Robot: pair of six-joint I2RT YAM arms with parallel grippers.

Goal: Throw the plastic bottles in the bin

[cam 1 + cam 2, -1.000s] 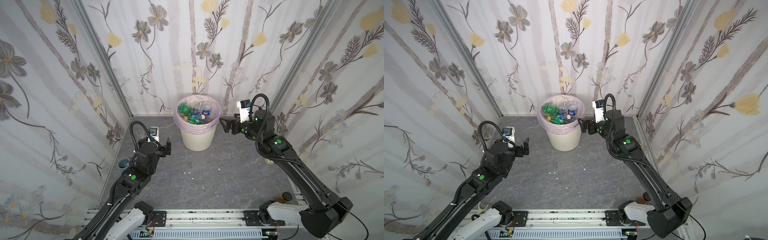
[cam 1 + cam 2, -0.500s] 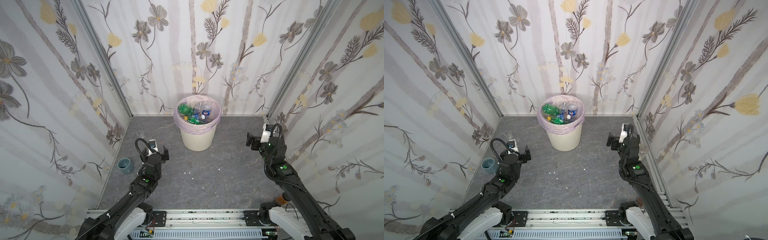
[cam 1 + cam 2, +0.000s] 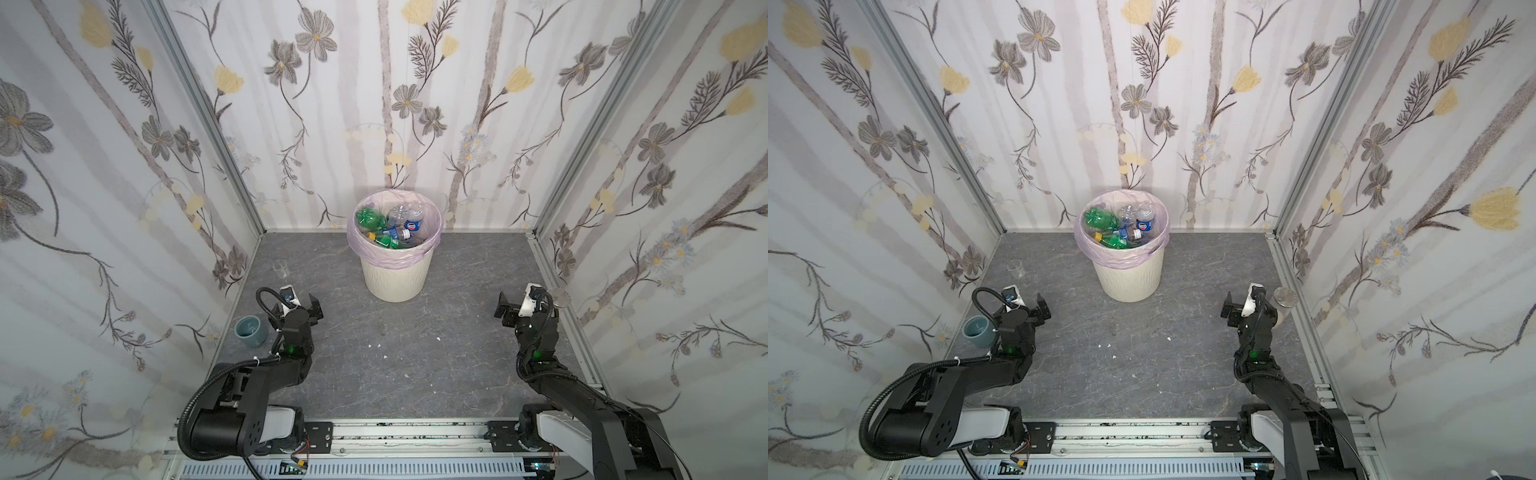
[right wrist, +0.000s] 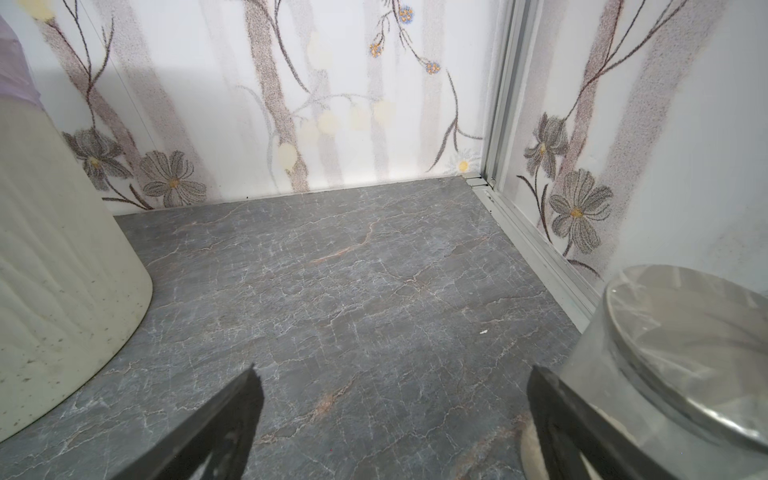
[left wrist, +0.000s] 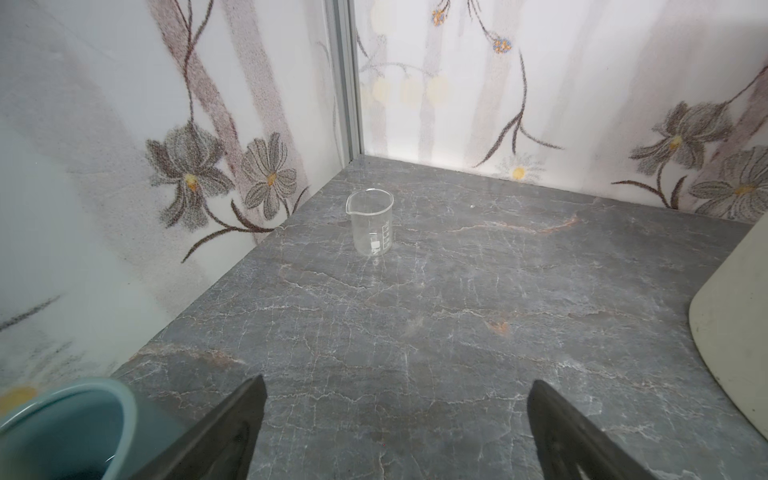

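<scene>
Fingers (image 5: 224,436) of the left gripper (image 5: 397,380) stood wide apart: dark, flat, wedge-shaped blades with nothing between them but bare floor (image 5: 415,311), matte grey stone-look with pale crack veins and a few rusty streaks. On the right gripper (image 4: 393,370) it was the same, fingers (image 4: 216,432) spread wide and empty over that grey surface. At the back middle, close to the rear wall (image 3: 374,104), sat the bin (image 3: 395,278): round, cream-white, ribbed sides tapering downward, dirt specks low on its side in the right wrist view, thin pink bag folded over the rim. The plastic bottles (image 3: 388,230) lay heaped inside the bin in both top views: crinkly green ones, clear ones with blue labels, a yellow cap and a white cap showing. Every bottle in sight was in that heap, well apart from both sets of fingers. The bin stood between the two grippers and farther back. Its curved side showed only at the frame edge of each wrist view, not touching any finger. A small clear cup (image 5: 371,226) with a spout and printed marks stood upright near the left wall, beyond the left fingers. A glossy grey-blue cup (image 3: 250,331) sat just beside the left gripper. A clear jar (image 4: 685,365) with a shiny metal lid sat just beside the right gripper's outer finger; contact could not be told. White crumbs dotted the floor.
</scene>
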